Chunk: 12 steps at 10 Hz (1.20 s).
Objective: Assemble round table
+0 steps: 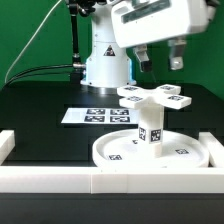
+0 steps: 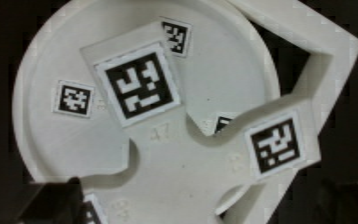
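Gripper [image 1: 160,57] hangs open and empty, at roughly 1 o'clock from the cross [image 1: 152,97] in the exterior view. Cross sits on the leg [image 1: 150,131], which stands upright mid-disc [image 1: 115,155]. I'd guess the jaws are spread to drop around the cross and twist it tight.

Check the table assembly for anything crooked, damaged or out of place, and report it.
Nothing stands out. The disc lies flat, the leg stands upright on it, and the cross-shaped piece sits level on top of the leg. No damage shows. The gripper hangs open above, touching nothing.
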Available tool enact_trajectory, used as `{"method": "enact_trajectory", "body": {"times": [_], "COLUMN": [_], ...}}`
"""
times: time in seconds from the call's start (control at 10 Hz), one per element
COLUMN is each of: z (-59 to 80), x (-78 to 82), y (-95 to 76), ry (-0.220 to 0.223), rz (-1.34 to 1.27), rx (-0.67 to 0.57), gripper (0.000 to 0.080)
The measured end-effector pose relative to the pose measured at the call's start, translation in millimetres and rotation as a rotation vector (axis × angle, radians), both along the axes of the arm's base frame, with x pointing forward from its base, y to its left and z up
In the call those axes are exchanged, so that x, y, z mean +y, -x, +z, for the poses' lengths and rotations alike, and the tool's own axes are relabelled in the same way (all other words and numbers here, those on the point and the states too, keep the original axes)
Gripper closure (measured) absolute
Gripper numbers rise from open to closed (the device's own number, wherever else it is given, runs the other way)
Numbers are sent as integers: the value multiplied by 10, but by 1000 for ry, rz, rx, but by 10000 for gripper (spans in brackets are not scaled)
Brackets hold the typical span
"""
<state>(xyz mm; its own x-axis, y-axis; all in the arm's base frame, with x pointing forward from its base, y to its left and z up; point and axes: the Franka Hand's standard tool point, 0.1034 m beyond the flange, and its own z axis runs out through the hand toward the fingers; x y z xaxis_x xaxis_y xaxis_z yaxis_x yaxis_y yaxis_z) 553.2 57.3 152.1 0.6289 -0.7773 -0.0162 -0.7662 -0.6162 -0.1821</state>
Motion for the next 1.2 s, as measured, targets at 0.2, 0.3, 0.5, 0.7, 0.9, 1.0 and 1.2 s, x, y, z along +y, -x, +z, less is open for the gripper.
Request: {"method": "enact_trajectory", "body": {"times": [0.2, 0.3, 0.5, 0.7, 0.9, 1.0, 1.2], "z": [32, 27, 19, 13, -18, -15, -19], "x": [89, 103, 87, 82, 42, 52, 49], "y": [-15, -31, -28, -27, -50, -70, -75], "ry": [46, 57, 73, 92, 148, 186, 213], "rz": [212, 289, 414, 550, 855, 995, 1150], "rx": [-2, -13, -26, -39, -46, -48, -58], "gripper": [150, 150, 150, 150, 150, 150, 150]}}
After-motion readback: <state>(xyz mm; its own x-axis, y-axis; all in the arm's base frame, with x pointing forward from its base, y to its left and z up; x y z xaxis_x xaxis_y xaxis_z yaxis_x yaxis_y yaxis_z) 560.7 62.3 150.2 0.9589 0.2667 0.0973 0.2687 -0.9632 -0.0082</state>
